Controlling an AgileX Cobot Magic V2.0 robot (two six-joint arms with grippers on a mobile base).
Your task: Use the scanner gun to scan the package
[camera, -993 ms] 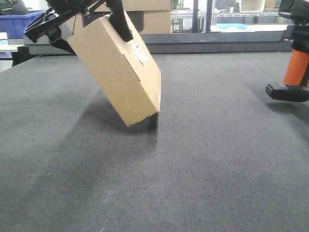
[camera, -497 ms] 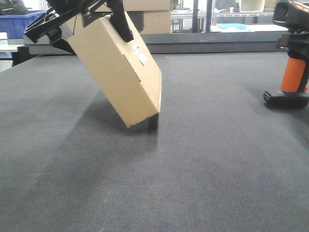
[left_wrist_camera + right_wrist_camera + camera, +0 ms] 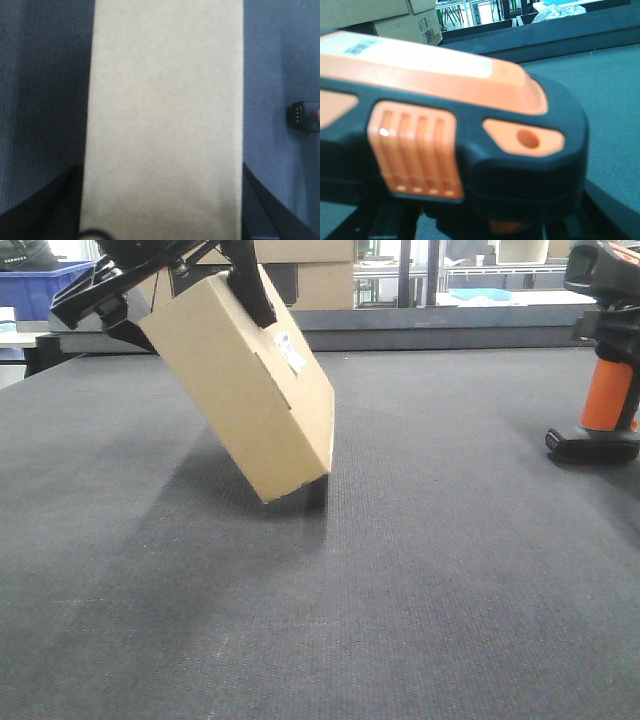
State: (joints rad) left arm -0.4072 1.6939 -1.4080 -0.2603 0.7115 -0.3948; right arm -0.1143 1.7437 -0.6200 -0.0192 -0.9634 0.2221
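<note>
Brown cardboard is what the plain rectangular box (image 3: 250, 400) is made of. It is held tilted over the dark grey woven mat (image 3: 420, 580), with its lowest corner at the surface (contact cannot be told). Its upper end is pinched between the fingers of the left gripper (image 3: 180, 300), which is angled down from the upper left. Far right, the orange-and-black scanner gun (image 3: 608, 390) is clasped near its head by the right gripper (image 3: 610, 328), well apart from the box.

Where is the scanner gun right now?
In the front view the scanner gun is upright at the frame's far right edge, over the dark mat, well right of the tilted cardboard box.
</note>
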